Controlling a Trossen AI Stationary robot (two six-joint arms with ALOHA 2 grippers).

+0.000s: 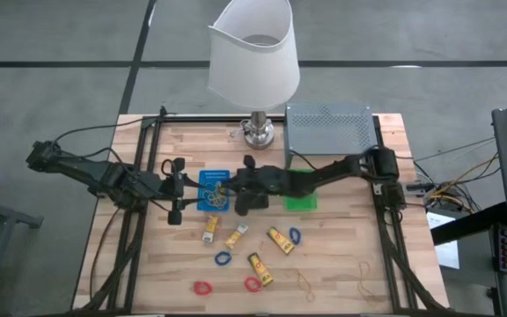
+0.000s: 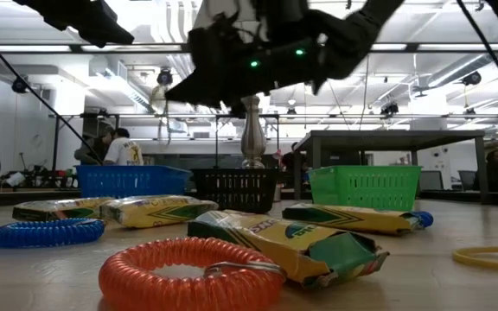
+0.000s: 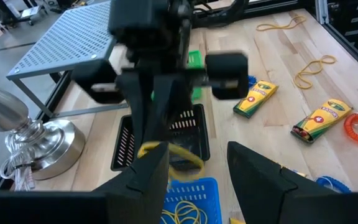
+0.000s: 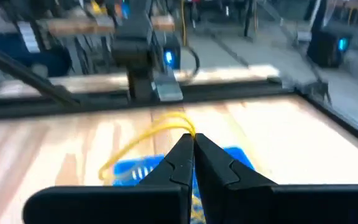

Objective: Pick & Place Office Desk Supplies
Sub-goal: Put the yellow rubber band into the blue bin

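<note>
My right gripper (image 1: 229,187) reaches in from the table's right, above the blue tray (image 1: 211,201), and is shut on a yellow rubber band (image 4: 143,142). More rubber bands lie in the blue tray (image 3: 185,208). My left gripper (image 1: 176,189) is open and empty just left of the blue tray, facing the right gripper. On the wood lie several yellow packets (image 1: 280,239), blue rings (image 1: 224,258), red rings (image 1: 202,287) and two loose rubber bands (image 1: 304,282). My right gripper pinches one spot of the rubber band's loop (image 4: 190,132) between its two fingertips. The fingers come from the table's right, slanting down. The rest of the loop (image 3: 169,152) hangs slack below and beyond the fingertips, over the trays; whether it touches a tray, I cannot tell.
A black tray (image 2: 236,188) and a green tray (image 1: 302,202) stand right of the blue one. A grey perforated shelf (image 1: 328,128) and a lamp (image 1: 255,62) with a metal foot (image 1: 258,132) stand at the far edge. Black frame rails (image 1: 135,238) run along both sides.
</note>
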